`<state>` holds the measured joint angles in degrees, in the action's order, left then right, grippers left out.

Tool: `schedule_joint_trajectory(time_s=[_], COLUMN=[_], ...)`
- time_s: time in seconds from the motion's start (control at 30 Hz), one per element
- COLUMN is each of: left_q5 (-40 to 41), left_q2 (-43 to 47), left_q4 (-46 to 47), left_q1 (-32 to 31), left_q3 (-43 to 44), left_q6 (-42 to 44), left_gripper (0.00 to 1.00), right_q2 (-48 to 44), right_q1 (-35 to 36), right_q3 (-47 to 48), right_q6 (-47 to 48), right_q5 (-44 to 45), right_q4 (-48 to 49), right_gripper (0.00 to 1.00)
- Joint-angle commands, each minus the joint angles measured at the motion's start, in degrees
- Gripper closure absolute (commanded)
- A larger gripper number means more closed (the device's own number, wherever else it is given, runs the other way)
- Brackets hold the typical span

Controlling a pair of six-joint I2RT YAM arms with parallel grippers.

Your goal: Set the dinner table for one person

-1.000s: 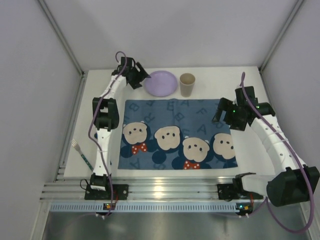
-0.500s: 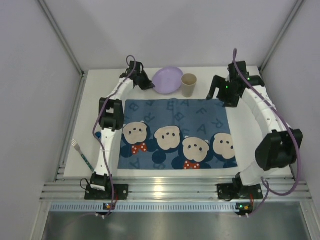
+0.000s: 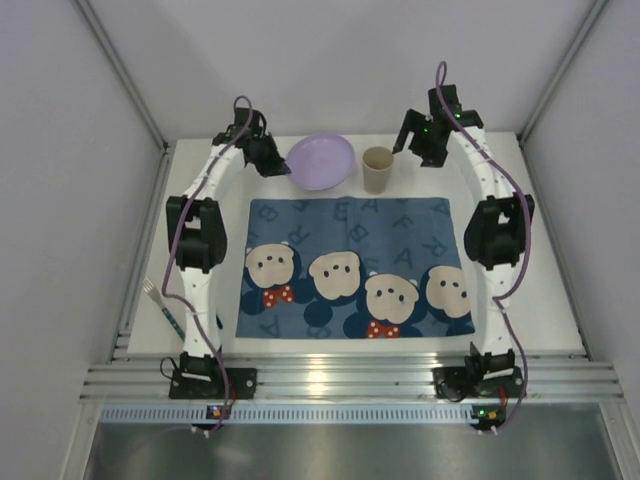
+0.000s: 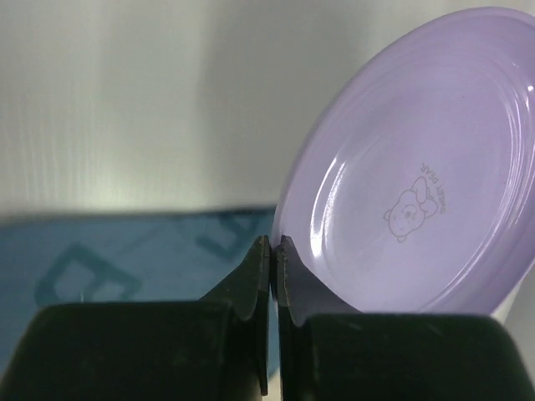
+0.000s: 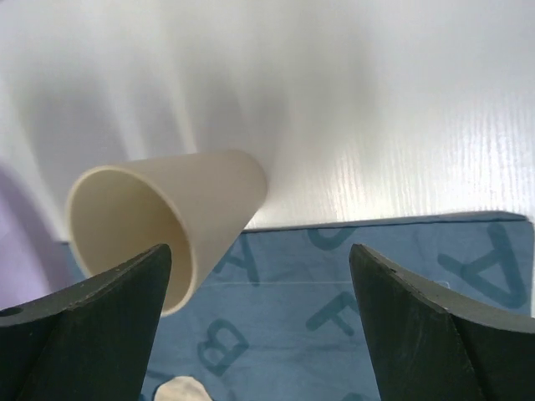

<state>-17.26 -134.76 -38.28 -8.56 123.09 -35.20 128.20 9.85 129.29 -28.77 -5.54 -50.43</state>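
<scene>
The dinner table [image 3: 545, 300] is a large, plain white rectangle, flat and matte, filling the floor of the walled cell under both my arms. A ribbed aluminium rail [image 3: 340, 380] runs along its near edge, where my bases are bolted. Bare white surface shows along the left, right and far edges.

A blue cloth placemat printed with cartoon mice and letters [image 3: 355, 270] covers its middle. My left gripper [image 4: 272, 251] is out near the far left corner, its fingers pressed almost together and pinching the rim of a round lilac plastic plate [image 4: 418, 167]. From my left wrist the plate looks tilted, with a small bear mark on the face turned towards the camera.

My right gripper [image 5: 259, 334] is at the far edge, right of centre, with its fingers spread wide and nothing between them. A beige tapered cup [image 5: 167, 225] stands upright just beyond the placemat's far edge, beside the plate, and in my right wrist view it sits just ahead of the left-hand finger.

A fork with a teal handle [image 3: 160, 305] lies by the table's left edge.
</scene>
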Motion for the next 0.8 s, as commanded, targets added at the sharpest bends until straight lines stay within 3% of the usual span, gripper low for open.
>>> schedule_joint_trajectory(time_s=[0.0,0.23,0.33,0.37,0.43,0.47,0.53,0.77], left_q5=[-1.55,-0.94,-1.2,-0.77,1.16,1.87,3.1,3.98], left_q2=[14.41,28.56,32.1,32.62,32.72,32.37,30.44,24.37], left_q4=[-0.48,-2.5,-1.45,-1.27,-1.09,-1.09,-2.14,-0.75], left_q1=[-3.65,-9.8,-11.65,-12.18,-13.84,-14.29,-15.17,-18.16], left_q3=[-8.8,-27.95,-34.29,-35.54,-38.09,-38.62,-39.76,-41.61], left_q6=[4.34,8.04,7.52,7.43,7.78,7.95,7.95,8.13], left_gripper=[1.0,1.0,1.0,1.0,1.0,1.0,1.0,1.0], right_q2=[3.1,6.18,5.66,5.48,5.31,5.22,5.04,0.57], right_q1=[2.1,4.21,4.3,4.3,4.3,4.3,4.3,4.04], right_q3=[1.31,-0.44,-1.06,-1.06,-0.8,-0.54,-0.01,1.13], right_q6=[-1.72,-2.34,-2.08,-1.99,-1.46,-1.29,-0.93,1.08], right_q5=[1.76,1.23,1.93,2.37,3.69,4.13,5.1,6.77], right_q4=[0.42,3.15,3.59,3.5,3.24,2.8,2.19,-0.01], right_gripper=[0.12,0.18,0.38,0.55,0.69,0.85,1.0,1.0])
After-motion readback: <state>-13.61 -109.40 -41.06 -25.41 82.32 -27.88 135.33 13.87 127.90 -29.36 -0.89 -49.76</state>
